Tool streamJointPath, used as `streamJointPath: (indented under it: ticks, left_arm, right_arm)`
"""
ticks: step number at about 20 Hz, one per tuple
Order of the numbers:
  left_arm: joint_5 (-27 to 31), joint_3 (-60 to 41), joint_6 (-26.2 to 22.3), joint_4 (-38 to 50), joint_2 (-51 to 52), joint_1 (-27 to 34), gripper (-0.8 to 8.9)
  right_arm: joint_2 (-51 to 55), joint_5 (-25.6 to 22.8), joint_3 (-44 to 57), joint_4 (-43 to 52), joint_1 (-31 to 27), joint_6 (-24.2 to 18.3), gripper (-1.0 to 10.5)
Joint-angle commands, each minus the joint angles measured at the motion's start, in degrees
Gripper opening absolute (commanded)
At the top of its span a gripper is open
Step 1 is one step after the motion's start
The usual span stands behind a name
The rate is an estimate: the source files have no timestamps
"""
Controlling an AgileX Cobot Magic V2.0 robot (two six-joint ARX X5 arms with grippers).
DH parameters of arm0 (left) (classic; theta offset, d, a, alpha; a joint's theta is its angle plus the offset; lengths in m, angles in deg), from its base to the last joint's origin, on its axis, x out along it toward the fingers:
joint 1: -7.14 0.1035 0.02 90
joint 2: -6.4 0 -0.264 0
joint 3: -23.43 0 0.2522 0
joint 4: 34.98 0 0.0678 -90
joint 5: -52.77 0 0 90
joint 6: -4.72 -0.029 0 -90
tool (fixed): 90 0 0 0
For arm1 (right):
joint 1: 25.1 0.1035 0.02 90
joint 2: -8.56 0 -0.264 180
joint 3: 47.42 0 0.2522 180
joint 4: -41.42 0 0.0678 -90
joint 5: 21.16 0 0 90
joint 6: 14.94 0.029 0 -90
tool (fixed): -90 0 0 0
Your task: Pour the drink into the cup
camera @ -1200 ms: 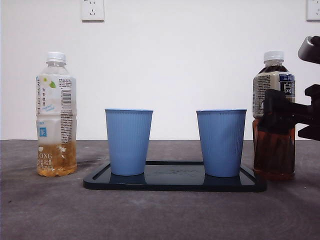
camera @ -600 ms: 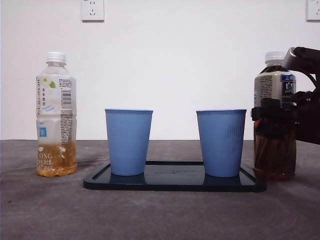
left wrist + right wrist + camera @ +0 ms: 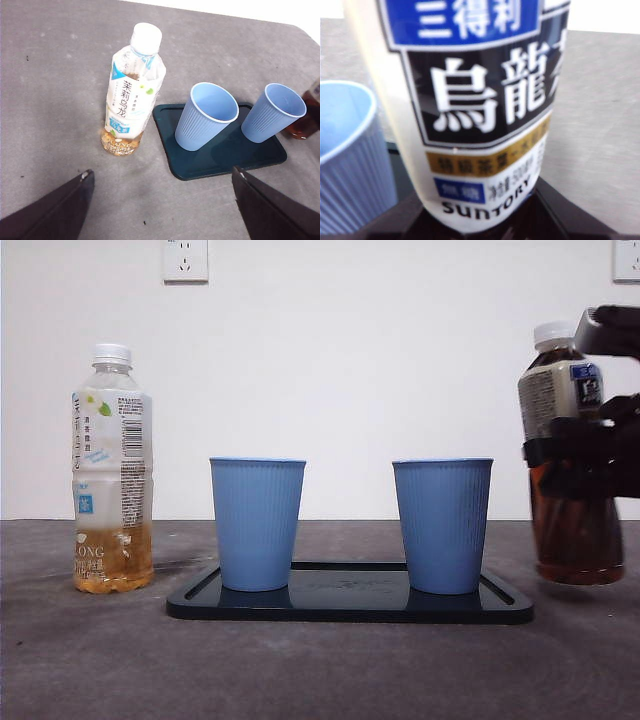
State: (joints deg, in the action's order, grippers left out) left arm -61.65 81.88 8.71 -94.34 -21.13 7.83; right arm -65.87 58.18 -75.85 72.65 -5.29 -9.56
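1. Since the earlier frame, our right gripper (image 3: 585, 452) has lifted the dark tea bottle (image 3: 572, 455) off the table, right of the tray (image 3: 350, 606).
2. Jaws pinch the bottle's middle; the cap (image 3: 553, 334) is on.
3. We should uncap, then tilt slowly over the right cup (image 3: 443, 525).
4. Left gripper (image 3: 160, 210) waits, spread.

Plain white wall (image 3: 380, 360) with two sockets (image 3: 185, 258); grey table (image 3: 300, 670) below.

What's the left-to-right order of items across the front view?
Pale tea bottle → left blue cup → right blue cup → dark oolong bottle, lifted off the table in the right gripper. Both cups stand on the black tray.
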Motion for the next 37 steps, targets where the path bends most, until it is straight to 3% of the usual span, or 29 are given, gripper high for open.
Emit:
streamJointPath:
  ticks: [1,6,9,14,20,28,37]
  left_arm:
    - [-0.57,1.03,-1.27,0.59,-0.24,-0.02,4.41]
    - [-0.57,1.03,-1.88,0.61,-0.24,-0.02,4.41]
    - [-0.57,1.03,-2.16,0.61,-0.24,-0.02,4.41]
    - [-0.57,1.03,-3.41,0.59,-0.24,-0.02,4.41]
    - [-0.57,1.03,-4.17,0.59,-0.20,-0.15,4.41]
    - [-0.57,1.03,-4.85,0.59,-0.15,-1.57,4.41]
    - [-0.57,1.03,-4.85,0.39,-0.13,-2.60,4.41]
  right_arm:
    - [4.50,-1.75,-3.61,-8.52,0.15,-2.93,1.1]
    - [12.24,-5.90,-15.54,-34.62,0.37,-10.45,1.1]
    - [12.85,-8.11,-24.41,-48.78,0.59,-18.34,1.1]
    - [12.61,-12.26,-32.04,-60.37,2.36,-30.91,1.1]
    - [10.19,-22.84,-33.57,-64.63,6.32,-46.97,1.1]
    - [8.17,-30.84,-33.66,-64.57,9.11,-62.55,1.1]
    - [6.16,-34.47,-33.66,-63.41,10.49,-67.38,1.1]
